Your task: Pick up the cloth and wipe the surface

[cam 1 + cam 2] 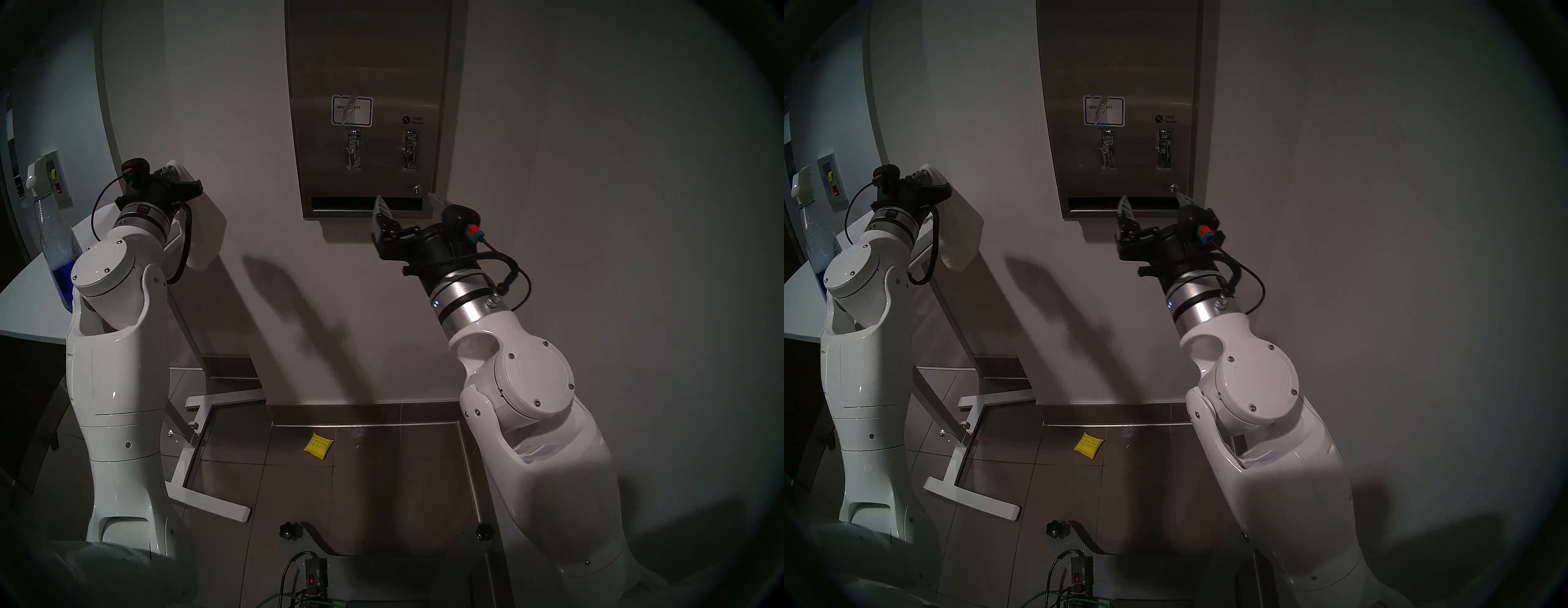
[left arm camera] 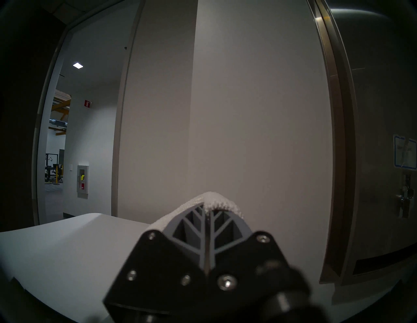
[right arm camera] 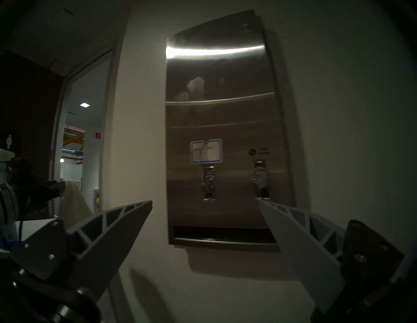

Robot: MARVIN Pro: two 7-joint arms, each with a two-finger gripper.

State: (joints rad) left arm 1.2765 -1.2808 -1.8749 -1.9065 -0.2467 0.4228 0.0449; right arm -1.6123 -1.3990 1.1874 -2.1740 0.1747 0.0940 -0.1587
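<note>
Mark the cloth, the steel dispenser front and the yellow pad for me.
cloth [image 1: 206,237]: head stereo left view, on the hanging fold below the left tool.
dispenser front [image 3: 225,117]: right wrist view, bare brushed steel above the label.
yellow pad [image 1: 317,445]: head stereo left view, its middle, on the floor.

The cream terry cloth [image 1: 203,229] hangs limp (pinched at its top), well left of the wall-mounted steel dispenser front [image 1: 369,63].

Left gripper [image 2: 206,216] raised, apparently clamped tight; right gripper [image 3: 204,203] raised, jaws spread.
</note>
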